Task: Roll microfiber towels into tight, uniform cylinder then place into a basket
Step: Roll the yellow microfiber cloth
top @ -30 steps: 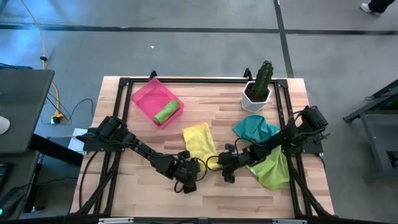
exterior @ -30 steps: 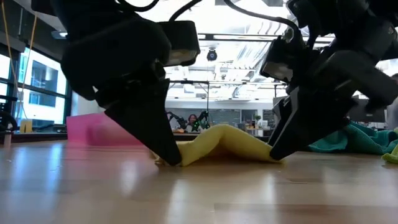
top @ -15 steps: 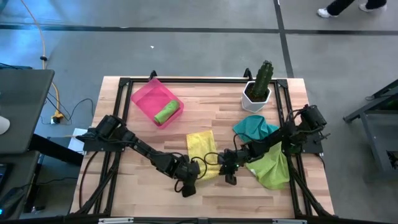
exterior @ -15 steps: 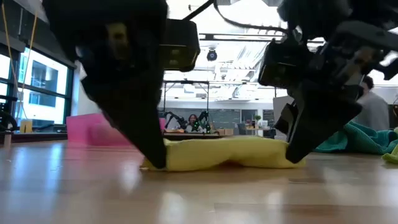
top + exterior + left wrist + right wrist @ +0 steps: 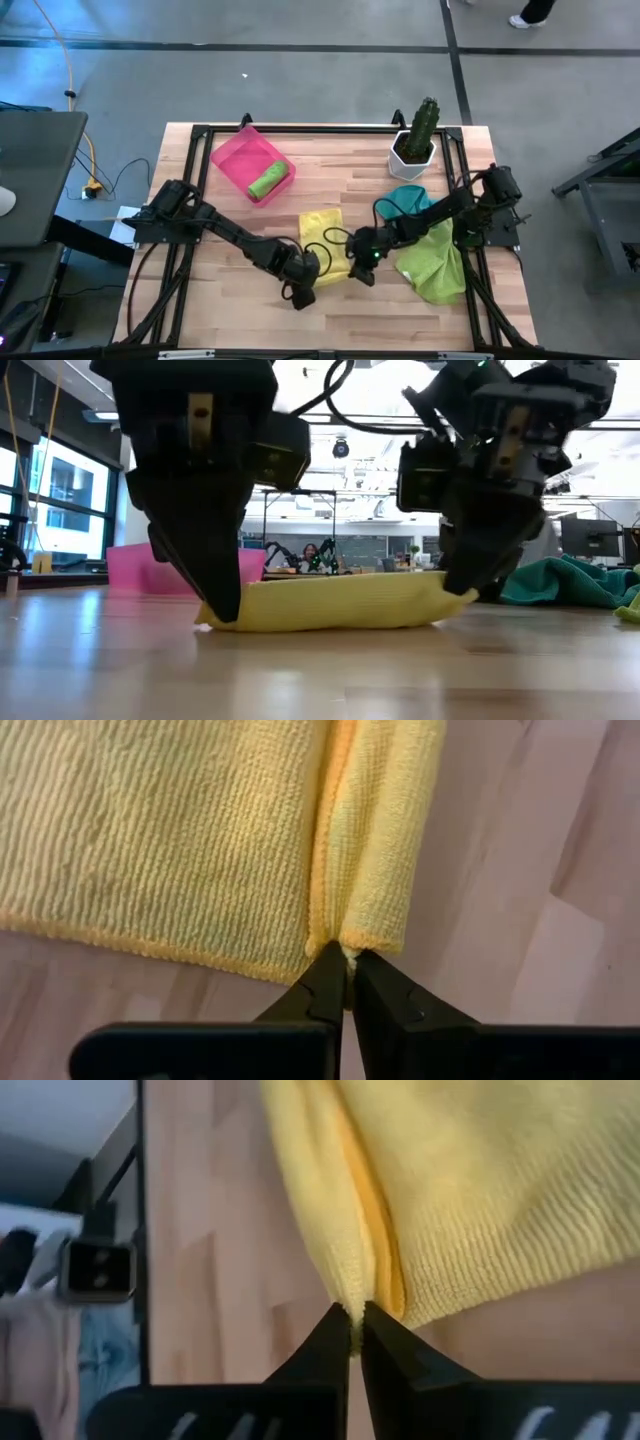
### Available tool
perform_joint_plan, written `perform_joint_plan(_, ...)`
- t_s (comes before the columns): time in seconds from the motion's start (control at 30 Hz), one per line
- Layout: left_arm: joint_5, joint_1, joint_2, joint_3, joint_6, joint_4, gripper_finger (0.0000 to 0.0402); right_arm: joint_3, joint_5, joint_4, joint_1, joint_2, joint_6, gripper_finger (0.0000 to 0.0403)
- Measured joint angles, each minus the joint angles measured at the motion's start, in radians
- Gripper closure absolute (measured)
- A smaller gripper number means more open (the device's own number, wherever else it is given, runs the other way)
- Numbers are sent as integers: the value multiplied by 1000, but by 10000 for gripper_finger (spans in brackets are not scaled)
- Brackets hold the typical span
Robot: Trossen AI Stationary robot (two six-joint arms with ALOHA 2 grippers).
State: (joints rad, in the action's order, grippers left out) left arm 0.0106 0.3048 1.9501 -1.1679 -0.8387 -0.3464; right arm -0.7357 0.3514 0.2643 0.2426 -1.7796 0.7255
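Note:
The yellow towel [image 5: 322, 238] lies flat on the table's middle, its near edge turned over into a low roll [image 5: 330, 602]. My left gripper [image 5: 306, 272] is shut on the roll's left end and my right gripper [image 5: 361, 260] on its right end. The pink basket [image 5: 232, 157] sits at the far left and holds a rolled green towel [image 5: 268, 182]. A teal towel [image 5: 408, 205] and a lime green towel [image 5: 437, 265] lie crumpled at the right. My left gripper pinches the left end of the rolled near edge [image 5: 348, 946] between its two fingertips, several layers at a fold. The fingers slant down from the near side, and the roll rests on the table. My right gripper pinches the roll's right end [image 5: 356, 1312] between its two fingertips, at the fold where the edge is turned over. It slants down from the near right, and this end sits slightly raised [image 5: 440, 600].
A white pot with a cactus [image 5: 414, 148] stands at the far right. A black frame [image 5: 300, 129] runs along the table's edges. Bare wood lies between the basket and the yellow towel and along the near edge.
Both grippers have stayed nearly in place and rolled their wrists. The yellow towel's near edge, humped in the middle before, is now turned over onto the cloth as a straight low roll between them; the far part has stayed flat.

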Motion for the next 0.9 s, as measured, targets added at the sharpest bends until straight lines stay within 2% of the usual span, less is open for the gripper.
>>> perform_joint_plan(0.2,-3,-17,-1,-1,-31,-7,395,-1,-43,-46,-40,1,16,402)
perform_joint_plan(0.4,121,-19,-2,-2,-38,44,394,-2,118,-15,-60,1,63,402)
perform_joint_plan(0.53,184,-21,-2,-3,-61,65,394,-2,181,-11,-83,1,114,402)
perform_joint_plan(0.7,219,-34,-4,-3,-107,67,394,-3,184,-9,-121,-3,147,402)
perform_joint_plan(0.9,204,-62,-4,-2,-190,25,394,-8,193,-12,-152,-53,185,402)
